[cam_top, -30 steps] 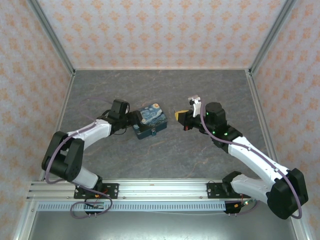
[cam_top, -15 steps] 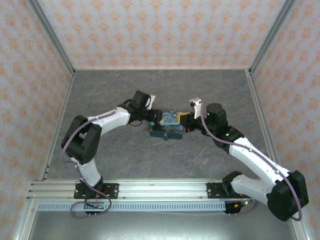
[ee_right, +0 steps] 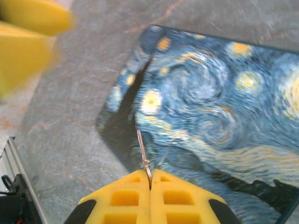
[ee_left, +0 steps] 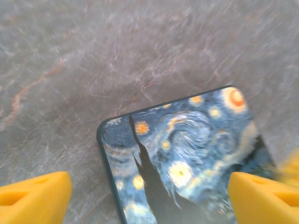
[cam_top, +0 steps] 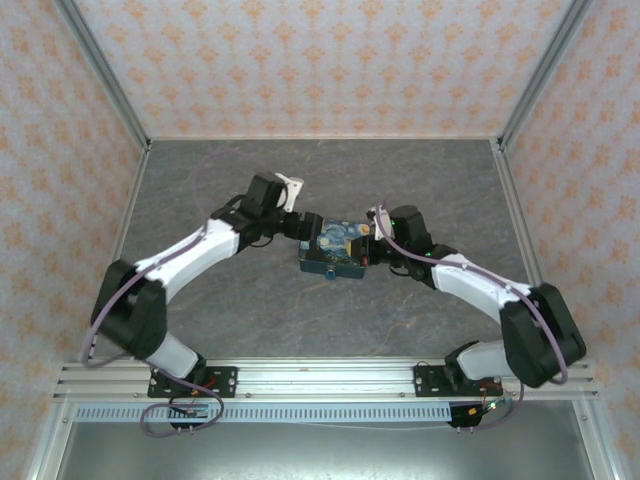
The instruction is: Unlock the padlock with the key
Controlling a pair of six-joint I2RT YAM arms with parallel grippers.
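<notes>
Over the painted box (cam_top: 340, 238), right gripper (ee_right: 150, 182) jaws pinch the key (ee_right: 143, 151); left gripper (ee_left: 147, 200) jaws spread wide at box's left end. Padlock (cam_top: 331, 271) sits at box's near edge; brace box, bring key tip down slowly, align with keyhole

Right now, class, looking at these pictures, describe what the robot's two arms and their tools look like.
Both the left arm and the right arm have white links joined by black joints, with a thin grey-purple cable looping along each. The left tool has blunt yellow fingers. The right tool has yellow fingers with rectangular recesses, on black mounts.
</notes>
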